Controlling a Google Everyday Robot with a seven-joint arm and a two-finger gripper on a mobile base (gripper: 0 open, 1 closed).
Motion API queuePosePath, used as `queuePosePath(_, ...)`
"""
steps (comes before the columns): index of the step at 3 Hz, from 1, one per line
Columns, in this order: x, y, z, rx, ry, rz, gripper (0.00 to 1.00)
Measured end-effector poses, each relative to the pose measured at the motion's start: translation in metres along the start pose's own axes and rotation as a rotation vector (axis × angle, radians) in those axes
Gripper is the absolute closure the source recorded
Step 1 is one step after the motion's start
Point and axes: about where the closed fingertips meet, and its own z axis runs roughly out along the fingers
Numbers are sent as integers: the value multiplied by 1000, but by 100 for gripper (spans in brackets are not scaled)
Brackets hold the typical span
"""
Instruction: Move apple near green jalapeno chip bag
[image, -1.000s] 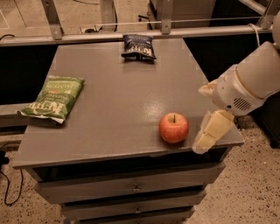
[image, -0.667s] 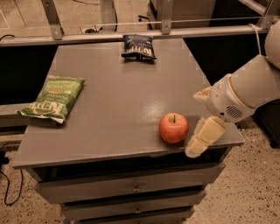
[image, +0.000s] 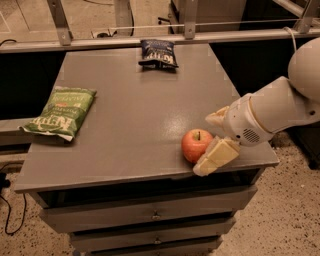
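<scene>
The red-orange apple (image: 194, 144) stands on the grey table (image: 140, 110) near its front right corner. The green jalapeno chip bag (image: 61, 112) lies flat at the table's left edge, far from the apple. My gripper (image: 205, 145) comes in from the right at table height, open. One finger (image: 217, 118) is behind the apple and the other (image: 215, 157) is in front of it, touching or nearly touching its lower right side. The apple sits at the mouth of the jaws, which are not closed on it.
A small dark blue chip bag (image: 158, 53) lies at the table's back edge. A metal rail (image: 150, 37) runs behind the table. Drawers (image: 155, 215) are below the top. My white arm (image: 280, 110) overhangs the right edge.
My gripper has moved left and slightly down toward the apple; its fingers now flank the apple. The apple and both bags have not moved.
</scene>
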Motion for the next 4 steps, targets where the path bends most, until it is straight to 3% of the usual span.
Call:
queuePosePath(2, -7, 1, 12, 6, -45, 25, 64)
queuePosePath(3, -15, -4, -7, 36, -69, 11, 88)
queuePosePath(4, -32, -25, -57, 98, -65, -57, 100)
